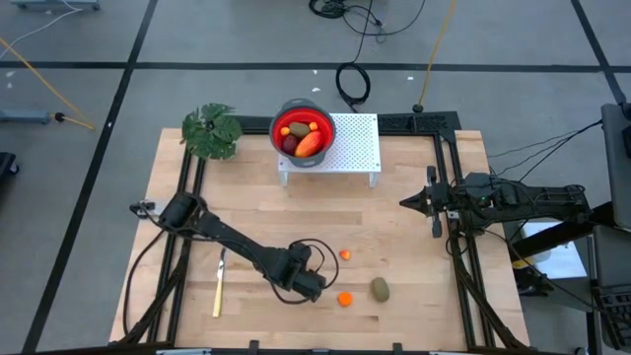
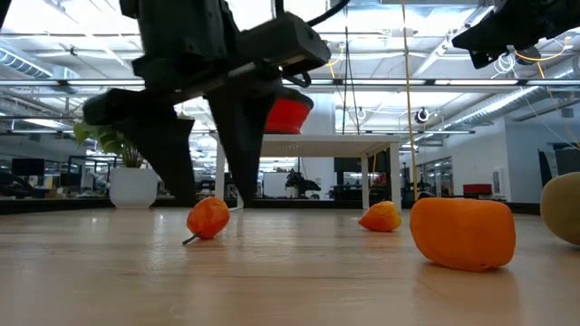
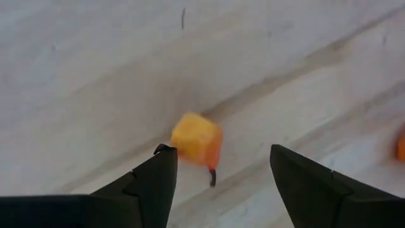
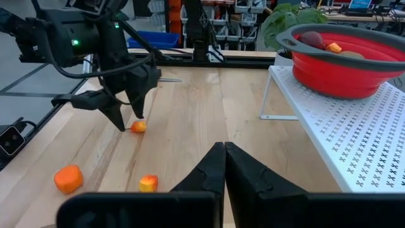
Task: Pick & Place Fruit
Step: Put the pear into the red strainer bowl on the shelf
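A tiny orange fruit piece (image 3: 197, 140) with a dark stem lies on the wooden table (image 1: 414, 316). My left gripper (image 3: 220, 152) points down over it, open, one finger on each side, the piece nearer one finger; in the low view the fingers (image 2: 181, 167) reach almost to the table beside the piece (image 2: 208, 218). Two more orange pieces (image 1: 345, 254) (image 1: 344, 298) and an olive-brown oval (image 1: 380, 289) lie close by. A red bowl (image 1: 317, 116) on a white rack (image 1: 355, 148) holds several fruits. My right gripper (image 4: 224, 158) hangs shut at the table's right edge.
A pale-yellow knife (image 1: 219, 284) lies near the front left. A green leafy plant (image 1: 212, 130) stands at the far left beside the rack. Bare wood lies between the rack and the loose pieces.
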`<action>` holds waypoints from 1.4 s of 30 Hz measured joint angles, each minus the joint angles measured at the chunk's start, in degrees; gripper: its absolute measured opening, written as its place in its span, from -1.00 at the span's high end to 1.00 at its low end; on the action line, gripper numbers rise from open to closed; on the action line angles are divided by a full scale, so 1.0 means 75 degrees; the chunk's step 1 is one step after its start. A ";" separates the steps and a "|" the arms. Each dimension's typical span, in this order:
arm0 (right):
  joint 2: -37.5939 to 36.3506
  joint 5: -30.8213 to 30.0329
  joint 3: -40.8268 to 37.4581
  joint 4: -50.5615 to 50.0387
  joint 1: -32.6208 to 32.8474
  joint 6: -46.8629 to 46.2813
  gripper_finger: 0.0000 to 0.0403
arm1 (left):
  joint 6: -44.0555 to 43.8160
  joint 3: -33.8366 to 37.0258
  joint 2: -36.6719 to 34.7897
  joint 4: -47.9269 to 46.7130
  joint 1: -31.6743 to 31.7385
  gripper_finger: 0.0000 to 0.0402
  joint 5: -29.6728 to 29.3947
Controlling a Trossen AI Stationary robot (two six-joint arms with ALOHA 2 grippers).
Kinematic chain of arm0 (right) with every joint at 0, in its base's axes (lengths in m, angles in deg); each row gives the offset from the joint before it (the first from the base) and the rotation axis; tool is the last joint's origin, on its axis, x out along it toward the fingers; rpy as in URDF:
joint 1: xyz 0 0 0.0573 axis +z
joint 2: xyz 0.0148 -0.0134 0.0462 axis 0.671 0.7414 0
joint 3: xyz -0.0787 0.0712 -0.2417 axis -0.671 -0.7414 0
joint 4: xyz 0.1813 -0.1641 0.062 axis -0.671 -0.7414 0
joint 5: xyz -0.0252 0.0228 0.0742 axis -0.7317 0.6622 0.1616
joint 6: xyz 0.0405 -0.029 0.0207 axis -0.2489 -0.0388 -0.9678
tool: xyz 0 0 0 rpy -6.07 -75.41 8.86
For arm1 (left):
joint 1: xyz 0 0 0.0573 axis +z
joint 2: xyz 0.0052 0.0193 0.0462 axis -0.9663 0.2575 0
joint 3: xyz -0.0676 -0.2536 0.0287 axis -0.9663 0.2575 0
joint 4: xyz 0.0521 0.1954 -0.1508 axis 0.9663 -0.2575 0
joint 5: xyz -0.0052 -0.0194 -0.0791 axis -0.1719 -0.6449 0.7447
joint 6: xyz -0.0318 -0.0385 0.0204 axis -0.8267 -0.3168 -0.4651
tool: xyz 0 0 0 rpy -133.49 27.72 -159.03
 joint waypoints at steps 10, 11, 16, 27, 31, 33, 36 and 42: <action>0.0000 0.0000 0.0000 -0.0002 0.0000 -0.0001 0.98 | 0.0052 0.0198 0.0000 -0.0041 0.0151 -0.26 0.0133; 0.0000 0.0000 0.0000 0.0000 0.0000 -0.0001 0.98 | 0.0043 0.0242 0.0000 -0.0003 0.0151 -0.26 0.0262; 0.0000 0.0000 0.0000 0.0000 0.0000 0.0001 0.98 | -0.0170 0.0438 0.0000 0.0008 0.0143 -0.26 0.0359; 0.0000 -0.0001 0.0000 0.0000 0.0000 -0.0001 0.98 | -0.0221 0.0580 -0.0003 0.0090 0.0151 0.03 0.0335; 0.0000 0.0000 0.0000 0.0003 0.0000 -0.0001 0.98 | -0.0211 0.0580 -0.0003 0.0090 0.0151 0.19 0.0222; 0.0000 -0.0003 0.0000 0.0003 0.0000 -0.0001 0.98 | -0.0205 0.0580 -0.0003 0.0087 0.0151 0.26 0.0218; 0.0000 -0.0003 0.0000 0.0003 0.0000 -0.0001 0.98 | -0.0205 0.0580 -0.0003 0.0090 0.0151 0.34 0.0212; 0.0000 -0.0003 0.0000 0.0003 0.0000 -0.0001 0.98 | -0.0087 0.0580 -0.0011 0.0077 0.0151 0.39 0.0228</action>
